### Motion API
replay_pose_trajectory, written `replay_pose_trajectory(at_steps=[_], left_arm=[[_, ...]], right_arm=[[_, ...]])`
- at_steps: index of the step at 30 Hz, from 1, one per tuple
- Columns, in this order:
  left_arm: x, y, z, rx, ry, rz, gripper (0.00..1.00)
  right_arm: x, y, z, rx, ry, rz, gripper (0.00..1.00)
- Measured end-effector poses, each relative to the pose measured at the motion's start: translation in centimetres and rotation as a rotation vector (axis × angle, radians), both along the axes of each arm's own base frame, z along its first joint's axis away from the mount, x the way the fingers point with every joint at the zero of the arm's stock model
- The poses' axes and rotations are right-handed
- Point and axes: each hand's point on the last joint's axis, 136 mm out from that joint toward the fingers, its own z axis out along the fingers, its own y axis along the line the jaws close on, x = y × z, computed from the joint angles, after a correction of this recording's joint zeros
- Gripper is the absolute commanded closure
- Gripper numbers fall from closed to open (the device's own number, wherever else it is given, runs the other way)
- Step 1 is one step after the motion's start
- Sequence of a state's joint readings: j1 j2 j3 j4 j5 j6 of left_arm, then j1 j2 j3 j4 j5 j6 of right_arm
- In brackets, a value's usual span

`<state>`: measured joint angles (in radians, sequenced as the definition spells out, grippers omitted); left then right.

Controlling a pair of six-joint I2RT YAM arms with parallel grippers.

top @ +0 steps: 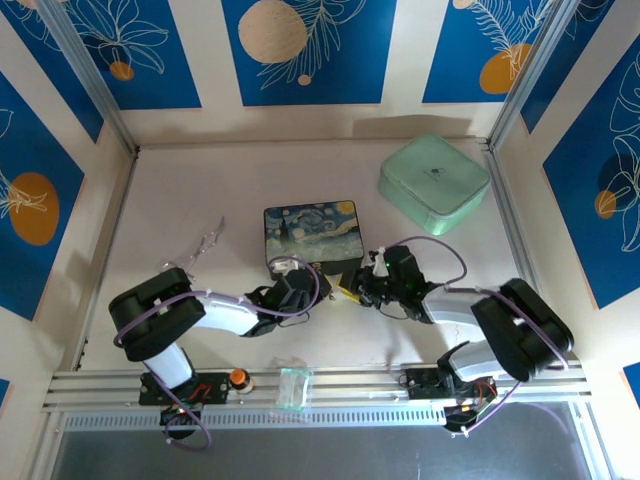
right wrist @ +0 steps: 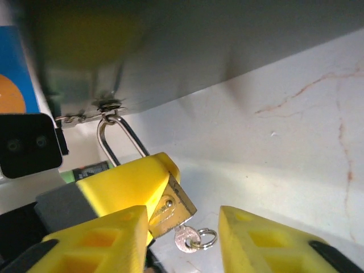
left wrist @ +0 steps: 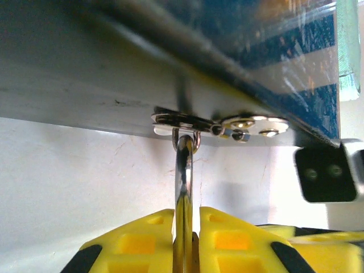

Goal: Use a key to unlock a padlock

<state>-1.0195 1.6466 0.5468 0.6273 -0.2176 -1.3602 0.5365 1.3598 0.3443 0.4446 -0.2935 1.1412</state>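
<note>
Place: robot test booth
Base: white marble-pattern tabletop [top: 180, 190]
Around the tabletop: blue leaf-printed wall panels [top: 150, 50]
Tabletop's near edge: silver aluminium mounting rail [top: 360, 385]

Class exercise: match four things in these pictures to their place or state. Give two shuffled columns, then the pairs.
1. tiny brass padlock with silver shackle
2. small silver key
3. mint-green square case
4. right gripper's yellow fingers

A. far right corner of the white table
B. apart, open
C. hooked through the clasp of the starry-night painted box
D. in the padlock's keyhole

Pairs: 1-C, 2-D, 3-A, 4-B
</note>
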Motion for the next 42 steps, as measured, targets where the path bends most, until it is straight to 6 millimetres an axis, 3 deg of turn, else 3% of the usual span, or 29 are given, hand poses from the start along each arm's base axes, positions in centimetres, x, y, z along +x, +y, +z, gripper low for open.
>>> replay_pose_trajectory(at_steps=[2, 5, 11, 17, 18, 19, 26, 32, 38, 42], left_arm=[[0.0, 0.0, 0.0, 0.000, 0.000, 0.000, 1.00], [0.0, 0.1, -0.1, 0.007, 0.000, -0.002, 1.00], [-0.3, 0.6, -0.1, 0.048, -0.002, -0.018, 1.00], [-0.4, 1.0, 0.0, 0.070, 0.003, -0.040, 1.00], [-0.5, 1.1, 0.0, 0.074, 0.005, -0.043, 1.00], [-0.6, 1.2, 0.0, 0.085, 0.007, -0.048, 1.00], [-0.9, 1.7, 0.0, 0.111, 0.022, -0.070, 1.00], [-1.0, 1.7, 0.0, 0.103, 0.030, -0.079, 1.00], [-1.0, 1.6, 0.0, 0.101, 0.031, -0.082, 1.00], [-1.0, 1.6, 0.0, 0.094, 0.033, -0.081, 1.00]], right_arm=[[0.0, -0.4, 0.5, -0.040, -0.041, 0.017, 0.53], [-0.3, -0.9, 0.7, -0.140, -0.104, 0.065, 0.37], [-1.2, -0.1, 2.4, -0.406, -0.366, 0.233, 0.39], [-2.1, 0.1, 3.2, -0.528, -0.609, 0.351, 0.38], [-2.3, 0.2, 3.2, -0.534, -0.639, 0.364, 0.09], [-2.4, 0.2, 3.0, -0.542, -0.666, 0.376, 0.01], [-3.8, 1.4, 1.1, -0.583, -0.797, 0.517, 0.04], [-4.9, 3.4, 0.4, -0.597, -0.906, 0.614, 0.33], [-4.4, 3.4, -1.5, -0.697, -0.920, 0.622, 0.46], [-3.9, 3.2, -1.9, -0.751, -0.933, 0.603, 0.49]])
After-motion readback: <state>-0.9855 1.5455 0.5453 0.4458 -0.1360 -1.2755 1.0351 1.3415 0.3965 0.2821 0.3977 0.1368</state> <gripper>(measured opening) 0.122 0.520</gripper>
